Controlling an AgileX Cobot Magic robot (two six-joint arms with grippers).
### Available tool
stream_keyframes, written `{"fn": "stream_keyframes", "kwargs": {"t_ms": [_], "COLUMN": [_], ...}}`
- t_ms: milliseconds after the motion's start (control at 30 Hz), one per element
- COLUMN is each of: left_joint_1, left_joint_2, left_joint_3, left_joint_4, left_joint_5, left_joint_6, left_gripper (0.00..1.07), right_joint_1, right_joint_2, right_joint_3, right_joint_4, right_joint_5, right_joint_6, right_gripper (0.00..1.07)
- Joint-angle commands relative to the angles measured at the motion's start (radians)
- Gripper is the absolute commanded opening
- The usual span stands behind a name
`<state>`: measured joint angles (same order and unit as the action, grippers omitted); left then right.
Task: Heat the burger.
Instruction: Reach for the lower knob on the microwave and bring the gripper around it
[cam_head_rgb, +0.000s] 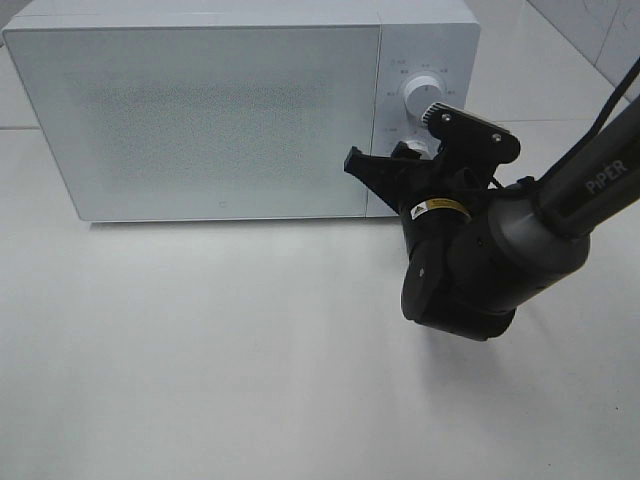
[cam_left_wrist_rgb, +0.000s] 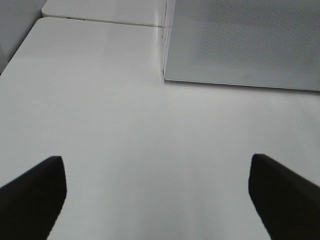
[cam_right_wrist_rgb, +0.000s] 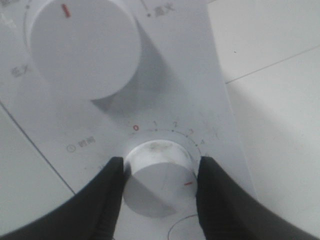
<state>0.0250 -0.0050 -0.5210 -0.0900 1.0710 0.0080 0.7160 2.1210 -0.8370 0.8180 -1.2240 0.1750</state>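
With the microwave (cam_head_rgb: 200, 120) shut and the burger out of sight, presumably inside, the right claw (cam_right_wrist_rgb: 161, 165) pinches the timer knob (cam_right_wrist_rgb: 157, 190), ready for a steady twist, while the left claw (cam_left_wrist_rgb: 157, 192) hangs wide open, empty.

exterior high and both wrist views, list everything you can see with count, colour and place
microwave: one, white, at the back of the table, door shut
upper knob: one, white with a red mark, high on the microwave's control panel
lower knob: one, white with a red mark, under the upper knob, ringed by a numbered dial
table: one, white, under the microwave
right arm: one, black, reaching in from the right to the control panel
right gripper: one, black, fingers closed on either side of the lower knob
left gripper: one, black, jaws wide apart above the table near the microwave's front corner
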Motion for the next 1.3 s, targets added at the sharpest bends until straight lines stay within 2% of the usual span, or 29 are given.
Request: {"fn": "stream_keyframes", "kwargs": {"t_ms": [33,100,167,267,333,433,500,600,767,967,1300], "left_joint_1": [0.004,0.004,0.004,0.004,0.004,0.004,0.004,0.004,0.004,0.004,0.004], "left_joint_2": [-0.019,-0.019,-0.019,-0.019,-0.019,-0.019,-0.019,-0.019,-0.019,-0.019,-0.019], "left_joint_3": [0.004,0.004,0.004,0.004,0.004,0.004,0.004,0.004,0.004,0.004,0.004], "left_joint_4": [-0.007,-0.007,-0.007,-0.007,-0.007,-0.007,-0.007,-0.007,-0.007,-0.007,-0.007], "left_joint_5": [0.001,0.001,0.001,0.001,0.001,0.001,0.001,0.001,0.001,0.001,0.001], "left_joint_6": [-0.008,-0.008,-0.008,-0.008,-0.008,-0.008,-0.008,-0.008,-0.008,-0.008,-0.008], "left_gripper": [0.91,0.91,0.91,0.91,0.91,0.91,0.91,0.91,0.91,0.91,0.91], "right_joint_1": [0.007,0.007,0.007,0.007,0.007,0.007,0.007,0.007,0.007,0.007,0.007], "right_joint_2": [-0.001,-0.001,-0.001,-0.001,-0.001,-0.001,-0.001,-0.001,-0.001,-0.001,-0.001], "right_joint_3": [-0.015,-0.014,-0.013,-0.013,-0.013,-0.013,-0.013,-0.013,-0.013,-0.013,-0.013], "right_joint_4": [-0.144,-0.151,-0.172,-0.178,-0.191,-0.191,-0.189,-0.187,-0.164,-0.154,-0.134], "right_joint_5": [-0.154,-0.154,-0.153,-0.153,-0.153,-0.153,-0.153,-0.153,-0.153,-0.151,-0.150], "right_joint_6": [0.187,0.237,0.443,0.483,0.702,0.746,0.927,0.966,1.197,1.342,1.355], "right_gripper": [0.00,0.00,0.00,0.00,0.00,0.00,0.00,0.00,0.00,0.00,0.00]}}
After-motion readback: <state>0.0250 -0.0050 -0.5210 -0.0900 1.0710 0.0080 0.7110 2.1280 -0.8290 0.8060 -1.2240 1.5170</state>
